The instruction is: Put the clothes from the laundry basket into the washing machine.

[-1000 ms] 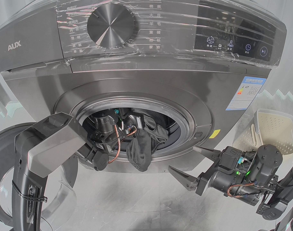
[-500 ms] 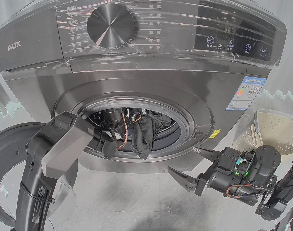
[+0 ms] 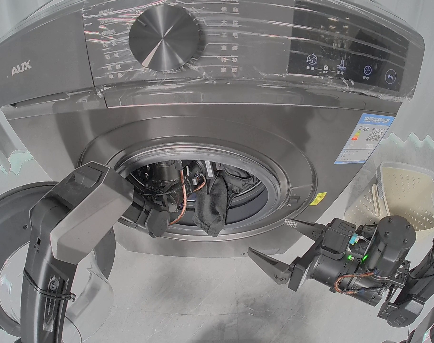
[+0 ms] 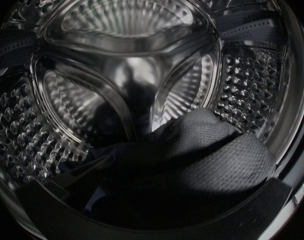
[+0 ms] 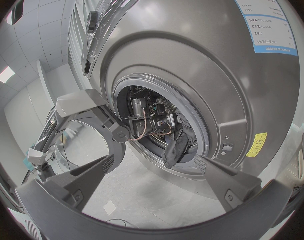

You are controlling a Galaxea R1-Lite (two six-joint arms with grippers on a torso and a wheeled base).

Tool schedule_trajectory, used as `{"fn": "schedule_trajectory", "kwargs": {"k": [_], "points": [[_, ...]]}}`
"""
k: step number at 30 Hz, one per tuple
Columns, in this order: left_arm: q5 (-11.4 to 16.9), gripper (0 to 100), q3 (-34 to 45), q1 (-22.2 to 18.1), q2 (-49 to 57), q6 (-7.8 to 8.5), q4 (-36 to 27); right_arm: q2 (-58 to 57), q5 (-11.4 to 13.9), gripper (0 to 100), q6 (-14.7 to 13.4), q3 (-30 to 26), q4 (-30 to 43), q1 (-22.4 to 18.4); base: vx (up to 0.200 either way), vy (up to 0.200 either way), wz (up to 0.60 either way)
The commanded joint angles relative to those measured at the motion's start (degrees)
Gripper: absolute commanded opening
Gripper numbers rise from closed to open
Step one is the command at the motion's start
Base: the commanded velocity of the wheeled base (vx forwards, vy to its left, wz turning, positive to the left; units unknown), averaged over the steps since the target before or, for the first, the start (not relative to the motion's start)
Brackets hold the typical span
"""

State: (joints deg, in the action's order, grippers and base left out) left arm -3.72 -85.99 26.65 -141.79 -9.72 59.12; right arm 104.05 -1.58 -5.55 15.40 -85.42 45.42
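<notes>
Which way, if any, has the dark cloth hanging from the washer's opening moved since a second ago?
Yes, upward and inward. Against the door ring, the lower end of the dark cloth now hangs higher, and less of it spills out.

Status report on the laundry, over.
Left arm inside washing machine drum. Right gripper outside, jaws open, empty. Dark garment half in, end hanging over door rim.

Bare test room or lab, white panelled ceiling (image 5: 52, 10), grey floor (image 3: 193, 296), film-wrapped washing machine (image 3: 255, 125).
</notes>
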Motion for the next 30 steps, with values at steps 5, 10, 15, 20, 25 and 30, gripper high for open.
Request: {"fn": "schedule_trajectory", "kwargs": {"k": [5, 10, 15, 20, 25, 30], "points": [[1.52, 100, 12.34, 2.09, 8.55, -0.22, -4.90, 0.10, 0.00, 100, 0.01, -0.02, -0.01, 0.02, 0.000, 0.000, 0.00], [3.19, 100, 17.79, 3.32, 12.24, 0.22, -8.59, 0.10, 0.00, 100, 0.01, 0.07, -0.01, 0.02, 0.000, 0.000, 0.00], [6.79, 100, 20.95, 4.64, 14.70, 0.49, -9.38, 0.46, 0.00, 100, 0.01, 0.16, -0.01, 0.02, 0.000, 0.000, 0.00], [7.67, 100, 20.34, 4.73, 13.64, 0.93, -8.85, 0.46, 0.00, 100, 0.01, 0.16, -0.01, 0.11, 0.000, 0.000, 0.00], [7.41, 0, 19.20, 4.29, 10.92, 1.54, -7.97, 0.46, 0.00, 100, 0.01, 0.25, -0.01, 0.28, 0.000, 0.000, 0.00], [3.10, 0, 13.66, 4.20, 4.77, 2.25, -2.43, 0.46, 0.00, 100, 0.01, 0.16, -0.01, 0.28, 0.000, 0.000, 0.00]]}}
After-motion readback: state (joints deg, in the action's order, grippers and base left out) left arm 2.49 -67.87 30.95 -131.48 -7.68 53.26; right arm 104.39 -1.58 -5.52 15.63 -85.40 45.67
